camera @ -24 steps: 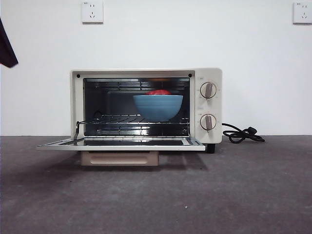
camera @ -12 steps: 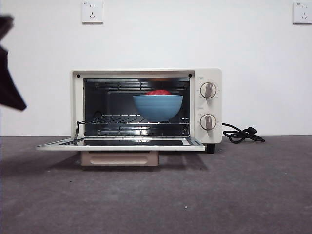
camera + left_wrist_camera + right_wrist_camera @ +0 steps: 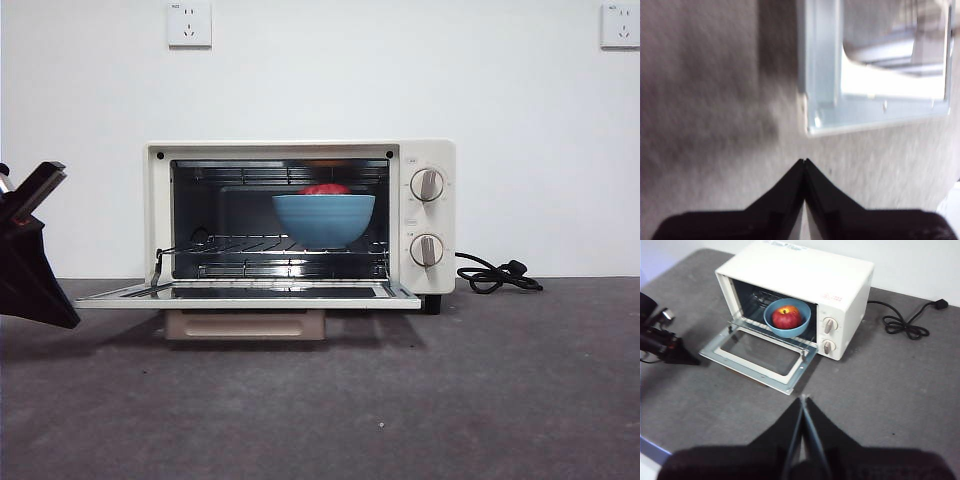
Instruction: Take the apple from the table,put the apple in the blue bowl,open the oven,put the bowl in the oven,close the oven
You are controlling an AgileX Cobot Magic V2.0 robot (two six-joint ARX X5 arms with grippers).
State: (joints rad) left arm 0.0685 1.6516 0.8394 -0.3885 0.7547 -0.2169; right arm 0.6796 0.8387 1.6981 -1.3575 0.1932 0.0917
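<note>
The cream oven (image 3: pixel 300 149) stands with its door (image 3: pixel 250 294) folded down flat. Inside, on the wire rack, sits the blue bowl (image 3: pixel 324 220) with the red apple (image 3: pixel 325 189) showing over its rim. The right wrist view looks down on the oven (image 3: pixel 800 270), the bowl (image 3: pixel 801 329) and the apple (image 3: pixel 786 317) in it. My left gripper (image 3: pixel 804 162) is shut and empty, low over the table just off the door's outer left corner (image 3: pixel 812 125). It appears as a dark wedge (image 3: pixel 72 320) at the front view's left edge. My right gripper (image 3: pixel 803 399) hangs shut and empty, high in front of the oven.
The beige bar handle (image 3: pixel 245 325) hangs under the lowered door. Two knobs (image 3: pixel 427 185) are on the oven's right panel. A black cord (image 3: pixel 495 275) lies coiled to the right of the oven. The table's near edge (image 3: pixel 655 450) shows in the right wrist view.
The left gripper has come down from the upper left corner to near table height beside the door's left end. The oven, bowl and apple have not moved.
</note>
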